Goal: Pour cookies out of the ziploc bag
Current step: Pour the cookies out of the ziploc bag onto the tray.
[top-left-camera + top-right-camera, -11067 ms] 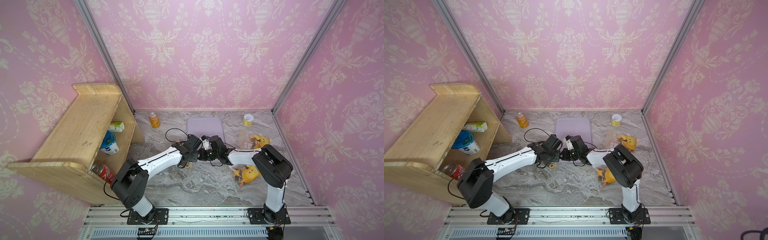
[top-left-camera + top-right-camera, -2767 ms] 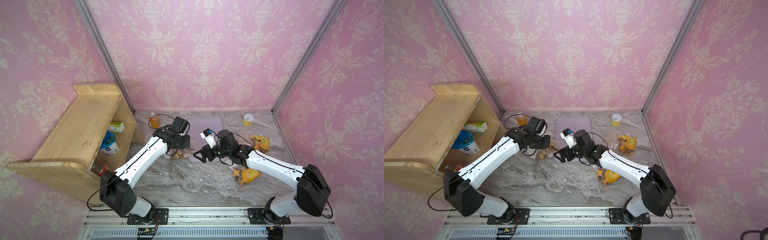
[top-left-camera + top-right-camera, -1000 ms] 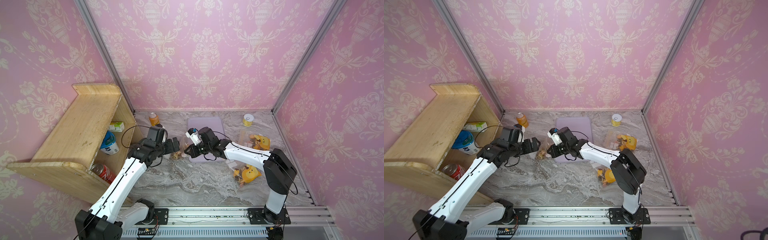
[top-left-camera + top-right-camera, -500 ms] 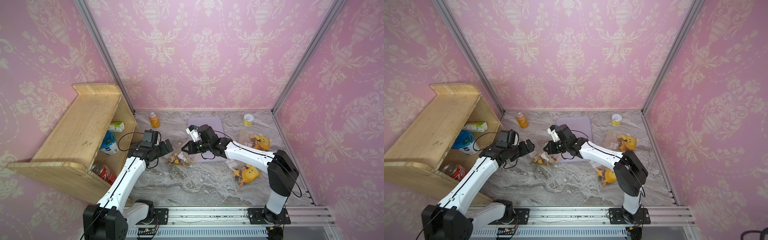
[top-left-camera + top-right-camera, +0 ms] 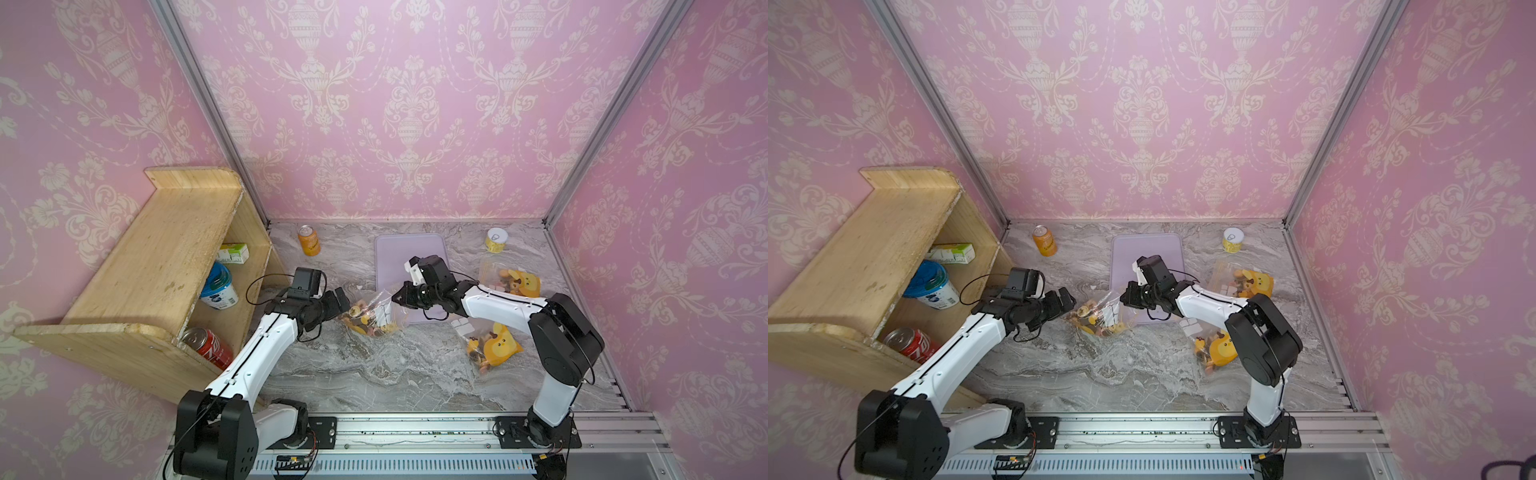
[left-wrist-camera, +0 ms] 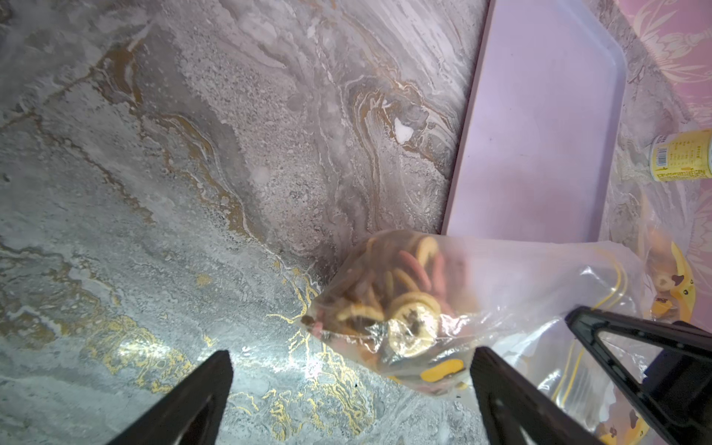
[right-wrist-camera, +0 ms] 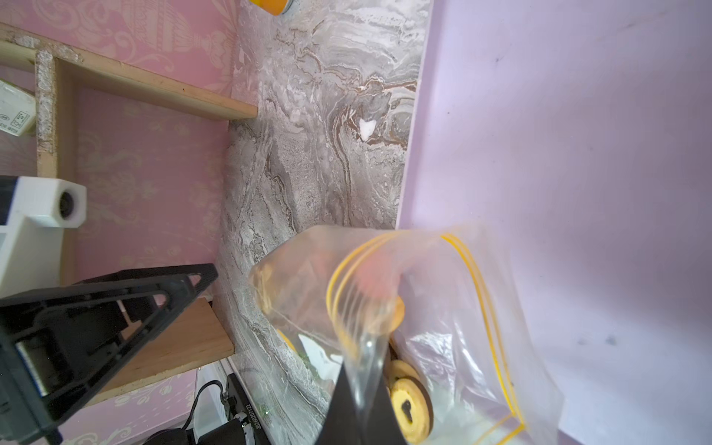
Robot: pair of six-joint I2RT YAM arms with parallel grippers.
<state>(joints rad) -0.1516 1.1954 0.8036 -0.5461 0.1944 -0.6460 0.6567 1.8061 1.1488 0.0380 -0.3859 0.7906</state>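
Ziploc bag [image 5: 376,311], clear, yellow zip: sits on the table [image 5: 374,374] at the near left corner of the tray [image 5: 409,253], between the two grippers. Long axis slants from the raised mouth end, at the tray side, down to the closed end on the table toward the left arm. The mouth points up and toward the right arm; in the right wrist view the zip strips [image 7: 385,246] stand apart in a loop. Cookies [image 5: 365,323]: all inside the bag, heaped in the low closed end [image 6: 397,304]; none lie on the tray. Right gripper [image 5: 397,297]: jaws closed, pinching the plastic near the mouth [image 7: 354,370]. Left gripper [image 5: 343,299]: jaws spread wide, empty, just beside the cookie end [image 6: 350,352]; contact cannot be told.
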